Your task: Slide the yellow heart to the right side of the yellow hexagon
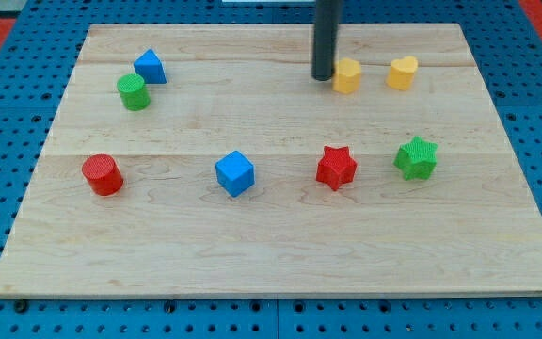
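The yellow hexagon (347, 76) sits near the view's top, right of centre. The yellow heart (403, 72) lies a short gap to its right, apart from it. My tip (323, 76) is at the end of the dark rod, just left of the yellow hexagon, touching or nearly touching its left side.
A blue triangle (150, 67) and a green cylinder (134, 92) sit at the top left. A red cylinder (103, 174), a blue cube (235, 172), a red star (336, 168) and a green star (416, 157) lie in a row across the wooden board (271, 254).
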